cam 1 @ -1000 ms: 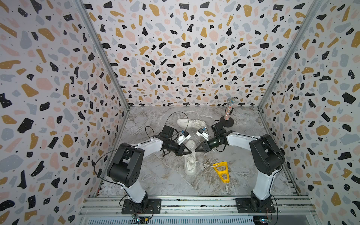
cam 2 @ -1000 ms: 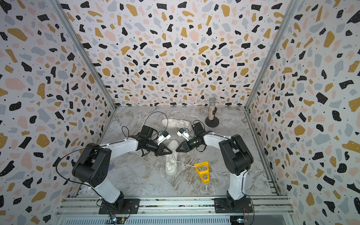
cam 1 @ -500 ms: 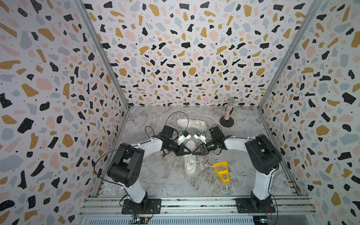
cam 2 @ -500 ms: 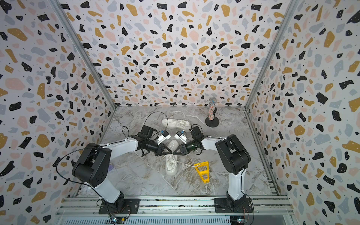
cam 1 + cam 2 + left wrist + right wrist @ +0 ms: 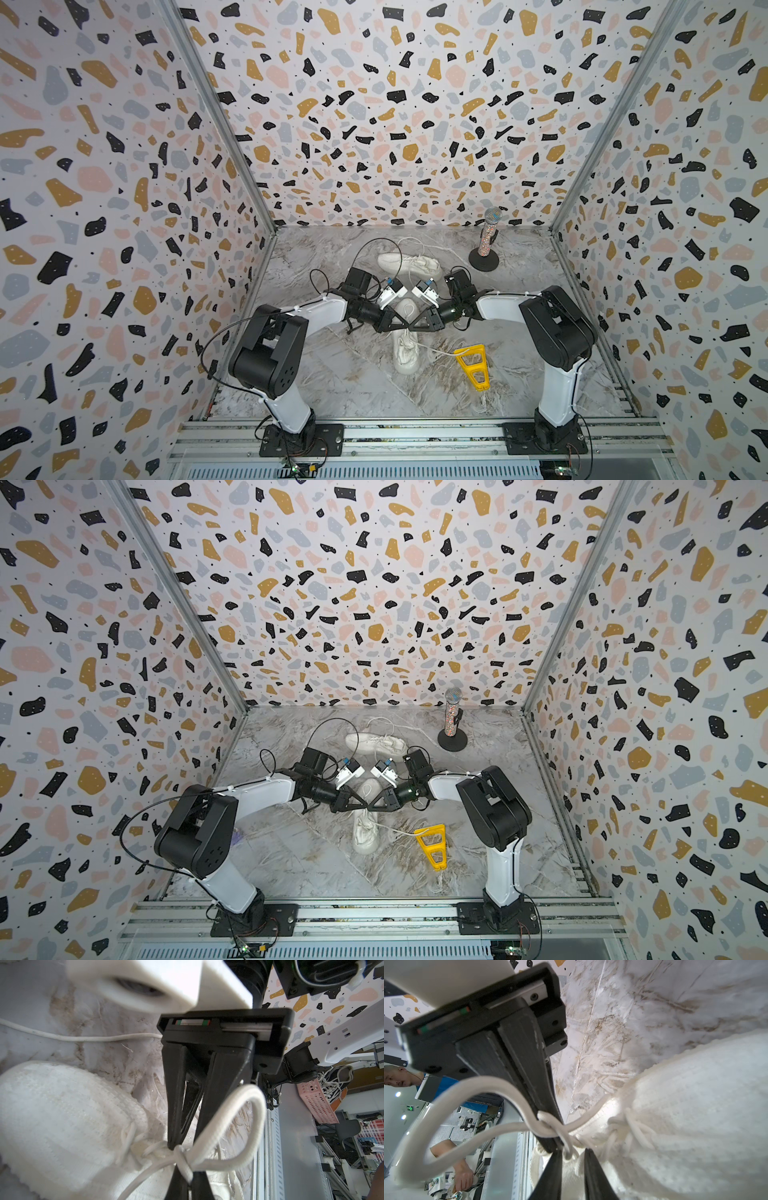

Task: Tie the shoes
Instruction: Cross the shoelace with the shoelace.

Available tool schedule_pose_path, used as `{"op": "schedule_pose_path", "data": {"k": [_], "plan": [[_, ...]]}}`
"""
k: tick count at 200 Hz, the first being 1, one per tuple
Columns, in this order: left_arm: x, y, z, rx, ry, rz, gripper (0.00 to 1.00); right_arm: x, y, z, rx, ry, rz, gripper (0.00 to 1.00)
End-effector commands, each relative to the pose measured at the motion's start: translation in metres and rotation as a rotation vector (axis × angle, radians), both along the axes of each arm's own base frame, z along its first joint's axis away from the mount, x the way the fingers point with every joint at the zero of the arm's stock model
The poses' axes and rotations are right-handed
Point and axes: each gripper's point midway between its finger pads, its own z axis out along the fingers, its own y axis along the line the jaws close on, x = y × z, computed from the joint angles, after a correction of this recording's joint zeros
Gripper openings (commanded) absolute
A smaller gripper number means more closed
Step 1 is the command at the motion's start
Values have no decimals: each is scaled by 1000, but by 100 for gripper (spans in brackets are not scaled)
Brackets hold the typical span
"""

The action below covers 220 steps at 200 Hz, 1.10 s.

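At centre of the marble-print table (image 5: 332,386), near sneaker (image 5: 405,357) lies lengthwise, one end twd the front rail, other end under the two arms. L gripper (image 5: 402,325) and R gripper (image 5: 414,327) meet tip to tip just above its laced part, in both top views. Far sneaker (image 5: 409,262) lies crosswise behind them, apart from the near one, laces trailing twd back wall. Wrist views: a knot (image 5: 182,1160) sits in the lace at the tongue, w/ one big loop (image 5: 257,1105) standing out from it on the front-rail side of the fingers. L gripper: jaws closed tight, tips right at the knot; whether a strand is nipped betw. them, can't tell. R gripper: jaws part-way apart, small gap at tips, a strand by the knot lying in that gap, not seen clamped. One loose lace end (image 5: 436,351) runs over the table from near sneaker to a yellow triangular plastic frame (image 5: 471,368) lying just R of it. Sprinkle-covered mic (image 5: 487,239) stands upright on a black round base at back R, well apart from both sneakers.
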Motion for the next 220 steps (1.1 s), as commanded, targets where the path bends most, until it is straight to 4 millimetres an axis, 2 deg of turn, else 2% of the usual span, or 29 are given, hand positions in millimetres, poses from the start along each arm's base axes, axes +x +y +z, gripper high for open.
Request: {"op": "schedule_pose_path", "data": {"k": [1, 67, 118, 167, 220], "plan": [[1, -3, 0, -21, -1, -8, 0, -2, 6, 14, 50, -12, 32, 24], [2, -3, -1, -20, 7, -5, 0, -3, 10, 15, 66, -13, 40, 23], [2, -1, -1, -20, 12, 0, 0, -3, 7, 11, 38, -35, 35, 2], [4, 0, -3, -14, 21, 8, 0, 5, -1, 16, 39, -44, 13, 2], [11, 1, -9, 21, 47, 47, 0, 0, -4, 17, 35, -49, 28, 0]]}}
